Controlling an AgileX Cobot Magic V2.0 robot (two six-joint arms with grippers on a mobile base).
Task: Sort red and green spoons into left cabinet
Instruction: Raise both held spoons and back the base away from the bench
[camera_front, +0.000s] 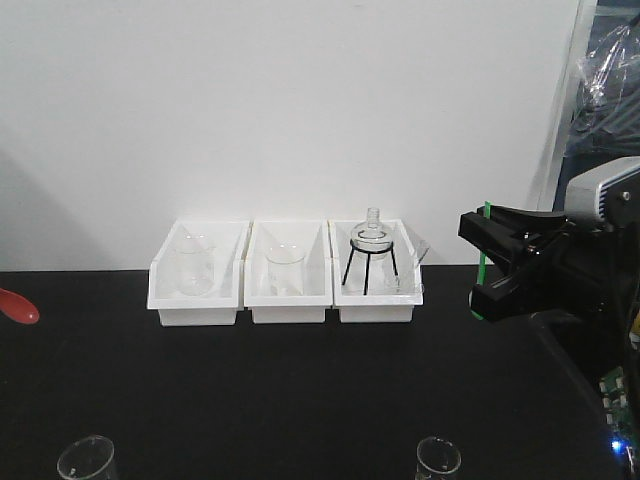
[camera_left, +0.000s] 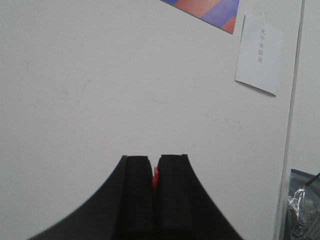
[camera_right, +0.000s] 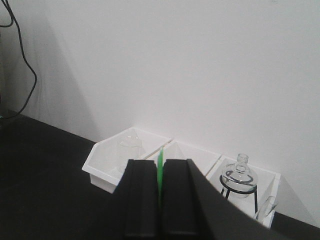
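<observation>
We hold both spoons clear of the black table (camera_front: 300, 400), so pickup is done and delivery is left. The left pincer (camera_left: 154, 167) is closed narrow on the red spoon (camera_left: 155, 178), of which only a sliver shows between the jaws. Ahead of this pincer we see only a white wall (camera_left: 100, 75), with a paper label (camera_left: 260, 55) up and to its right. The right pincer (camera_right: 161, 170) is likewise closed narrow on the green spoon (camera_right: 160, 175). Its handle stands upright between the jaws and, in the front view, juts above and below them. Ahead of and below the right pincer sit three white bins (camera_right: 102, 170) holding glassware. The cabinet appears in no view, so we judge neither spoon as shelved: both arms have yet to carry to it, place and release.
</observation>
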